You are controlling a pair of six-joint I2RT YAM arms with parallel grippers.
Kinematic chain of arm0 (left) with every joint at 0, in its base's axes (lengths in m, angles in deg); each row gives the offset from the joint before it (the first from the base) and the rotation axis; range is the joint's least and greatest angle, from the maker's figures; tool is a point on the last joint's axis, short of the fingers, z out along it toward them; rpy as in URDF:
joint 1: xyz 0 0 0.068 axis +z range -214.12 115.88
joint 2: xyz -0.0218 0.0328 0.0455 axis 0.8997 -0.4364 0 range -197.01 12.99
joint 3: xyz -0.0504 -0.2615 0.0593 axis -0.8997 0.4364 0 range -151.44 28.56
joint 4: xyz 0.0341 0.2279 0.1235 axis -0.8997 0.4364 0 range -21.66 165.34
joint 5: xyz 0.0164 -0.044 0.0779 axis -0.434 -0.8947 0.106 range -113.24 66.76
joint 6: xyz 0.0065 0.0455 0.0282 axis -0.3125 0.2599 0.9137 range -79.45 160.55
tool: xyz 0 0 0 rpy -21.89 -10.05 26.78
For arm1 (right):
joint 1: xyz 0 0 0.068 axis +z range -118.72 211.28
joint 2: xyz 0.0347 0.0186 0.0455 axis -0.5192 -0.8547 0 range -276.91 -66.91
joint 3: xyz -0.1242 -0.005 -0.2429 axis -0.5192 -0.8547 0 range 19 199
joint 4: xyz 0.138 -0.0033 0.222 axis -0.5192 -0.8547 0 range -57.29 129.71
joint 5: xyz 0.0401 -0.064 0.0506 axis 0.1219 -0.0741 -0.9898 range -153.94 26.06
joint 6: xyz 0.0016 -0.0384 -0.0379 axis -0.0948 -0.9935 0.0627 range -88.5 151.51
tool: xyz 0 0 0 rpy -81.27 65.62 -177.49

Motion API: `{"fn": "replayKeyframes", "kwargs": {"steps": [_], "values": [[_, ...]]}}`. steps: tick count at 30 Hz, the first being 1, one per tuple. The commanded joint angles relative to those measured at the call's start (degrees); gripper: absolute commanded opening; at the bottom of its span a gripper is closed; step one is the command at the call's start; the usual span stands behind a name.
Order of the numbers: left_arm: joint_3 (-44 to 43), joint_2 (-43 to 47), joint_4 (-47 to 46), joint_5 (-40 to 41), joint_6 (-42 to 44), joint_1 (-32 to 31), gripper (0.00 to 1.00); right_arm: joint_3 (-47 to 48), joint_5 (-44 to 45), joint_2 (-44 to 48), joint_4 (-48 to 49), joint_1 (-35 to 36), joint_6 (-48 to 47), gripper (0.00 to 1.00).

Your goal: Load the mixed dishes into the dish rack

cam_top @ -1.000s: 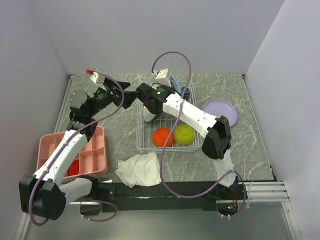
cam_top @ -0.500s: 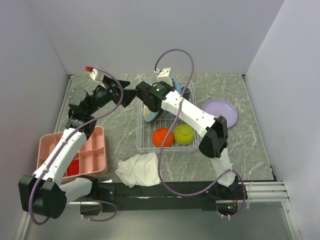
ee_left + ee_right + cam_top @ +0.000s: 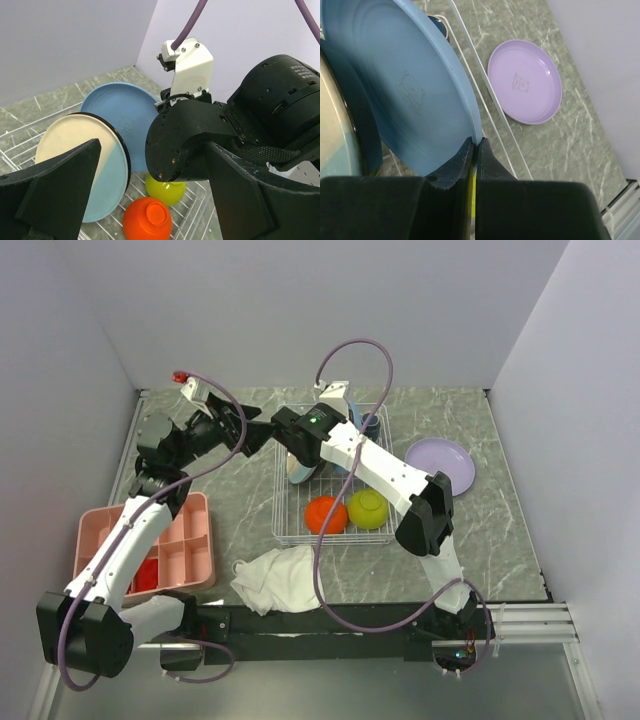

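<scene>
Evidently the step in hand is seating the light-blue plate (image 3: 415, 95) in the dish rack (image 3: 277, 502): the right gripper (image 3: 475, 142) is pinched tight on the plate's upper rim, fingers closed down to the thickness of the edge, and holds it over the far part of the basket just beside the large cream-and-blue plate (image 3: 80, 165). Being round, the plate has no long axis to speak of; it stands on edge, close to upright, its disc roughly parallel to the cream one and tipped slightly toward it. Its lower edge is hidden, so whether it has settled between prongs cannot be told. The left gripper (image 3: 252, 428) hangs by the rack's far left corner with its fingers spread wide and nothing between them. I judge the next move calls for checking that the bottom edge is caught by the wires, then loosening the pinch without tipping the plate. The orange bowl (image 3: 325, 514) and lime-green bowl (image 3: 368, 508) sit in the near end, while the lavender plate (image 3: 525, 82) lies flat on the table outside the rack's right side, probably next
</scene>
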Motion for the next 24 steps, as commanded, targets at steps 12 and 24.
{"fn": "replayKeyframes", "kwargs": {"steps": [12,24], "values": [[-7.09,-3.36,4.16,4.35,1.34,-1.84,0.92,10.9,-14.18,-5.9,4.78,13.42,17.02,0.0],[-5.86,-1.43,5.39,3.82,1.7,-2.01,0.93,14.78,-14.08,-9.94,4.87,14.57,20.89,0.0]]}}
